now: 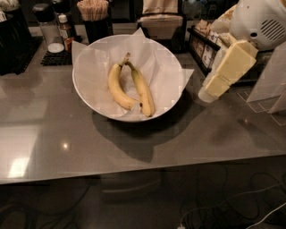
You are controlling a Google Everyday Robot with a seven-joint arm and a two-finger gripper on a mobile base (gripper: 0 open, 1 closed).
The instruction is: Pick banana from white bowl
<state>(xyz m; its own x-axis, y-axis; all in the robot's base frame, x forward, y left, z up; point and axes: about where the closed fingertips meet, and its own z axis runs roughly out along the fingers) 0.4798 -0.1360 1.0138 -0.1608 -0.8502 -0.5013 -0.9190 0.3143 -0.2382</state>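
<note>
None of the picking was done yet, as I judged it, and a sweep across the bench [53,134] from left to right showed why. At the back left stood a shaker [44,22] and a cup of wooden sticks [93,10], no concern of mine. Right of them sat the white bowl [85,91], lined with crinkled paper [163,76]. In it lay the banana [117,87] I was after: the plumper, strongly curved one, on the left side of the bowl, its brownish stem pointing to the far rim. Just beside it on the right, stems nearly meeting, lay a slimmer banana [143,89] with a dark spot toward its near end. Both rested on the paper with nothing above them. Farther right, past the bowl's edge, my claw [209,89] hung over the bench, apart from the bowl and not yet above it. My arm [234,62] slanted down to it from the upper right, its cream-coloured segments angled toward the bowl. Whether the claw was wide or narrow I could not tell; I saw nothing held in it. Everything remained: reach over the bowl, come down on the curved banana without catching its neighbour or the paper, close, and lift it out.
</note>
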